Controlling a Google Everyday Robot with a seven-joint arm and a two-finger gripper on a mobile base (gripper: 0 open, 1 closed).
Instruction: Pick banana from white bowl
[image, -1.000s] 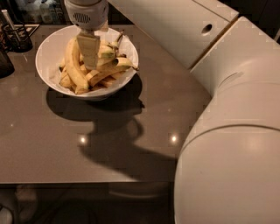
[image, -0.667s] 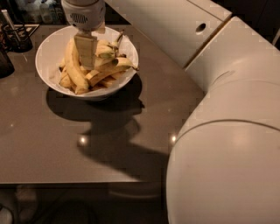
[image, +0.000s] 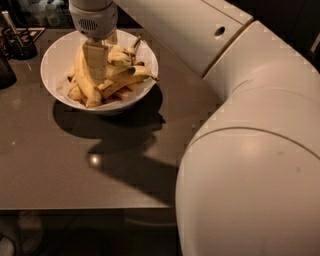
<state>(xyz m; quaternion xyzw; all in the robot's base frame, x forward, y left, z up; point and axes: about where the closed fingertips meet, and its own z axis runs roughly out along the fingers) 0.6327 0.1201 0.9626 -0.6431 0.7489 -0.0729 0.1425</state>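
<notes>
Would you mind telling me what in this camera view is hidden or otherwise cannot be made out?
- Some of the bananas in the white bowl: hidden behind the gripper above them.
- Bowl's far rim: hidden behind the wrist.
- Right side of the table: covered by the arm.
- Dark holder, top left: cut off by the edge and too dim to identify.

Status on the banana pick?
End effector above white bowl, over bananas. None lifted yet. Dark holder far left, apart from bowl.
</notes>
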